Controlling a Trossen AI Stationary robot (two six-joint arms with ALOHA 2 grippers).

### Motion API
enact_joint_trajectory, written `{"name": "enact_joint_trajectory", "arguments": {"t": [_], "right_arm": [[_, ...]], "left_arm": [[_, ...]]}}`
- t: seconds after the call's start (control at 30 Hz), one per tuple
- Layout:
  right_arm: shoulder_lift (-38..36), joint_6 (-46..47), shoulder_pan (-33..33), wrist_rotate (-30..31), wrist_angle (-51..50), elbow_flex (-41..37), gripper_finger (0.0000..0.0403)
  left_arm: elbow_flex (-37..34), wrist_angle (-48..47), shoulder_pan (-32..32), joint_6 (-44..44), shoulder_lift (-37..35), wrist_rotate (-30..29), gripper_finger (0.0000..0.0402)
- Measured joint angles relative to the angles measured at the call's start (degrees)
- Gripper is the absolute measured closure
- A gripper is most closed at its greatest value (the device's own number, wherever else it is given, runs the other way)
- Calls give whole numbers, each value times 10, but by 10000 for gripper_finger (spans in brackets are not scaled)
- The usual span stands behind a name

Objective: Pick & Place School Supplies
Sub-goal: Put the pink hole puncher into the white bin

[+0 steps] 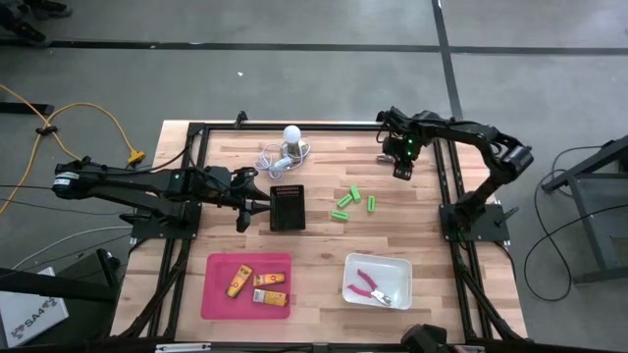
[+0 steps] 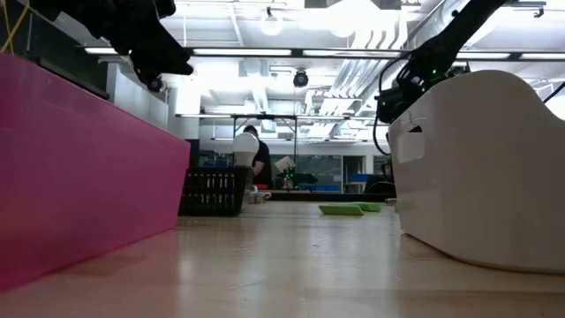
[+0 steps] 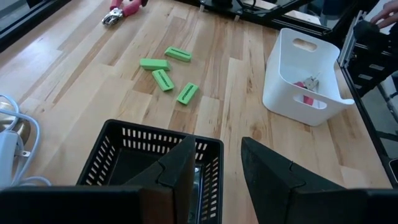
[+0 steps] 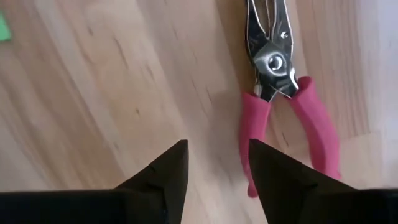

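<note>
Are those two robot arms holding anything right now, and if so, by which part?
Nothing is held. The left tool hangs open over the black basket; the right tool is open beside pink-handled pliers on the table.

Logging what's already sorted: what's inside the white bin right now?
The white bin holds one pair of pink-handled pliers, seen from above. In the left wrist view, its near wall hides part of the floor, so smaller items could go unseen there.

high: overhead, whole table (image 1: 324, 245) | low: tabletop level | wrists: close, downward
</note>
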Motion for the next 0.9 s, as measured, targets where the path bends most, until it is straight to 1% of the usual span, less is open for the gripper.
{"name": "enact_joint_trajectory", "arguments": {"t": [0.2,0.43,0.67,0.9], "right_arm": [[24,-4,0,2,28,0,246],[47,-13,-3,48,39,0,246],[74,-12,-22,47,47,0,247],[75,-11,-22,55,54,0,259]], "left_arm": [[0,0,0,0,0,0,274],[0,0,0,0,0,0,274],[0,-1,0,0,0,0,274],[0,-1,0,0,0,0,274]]}}
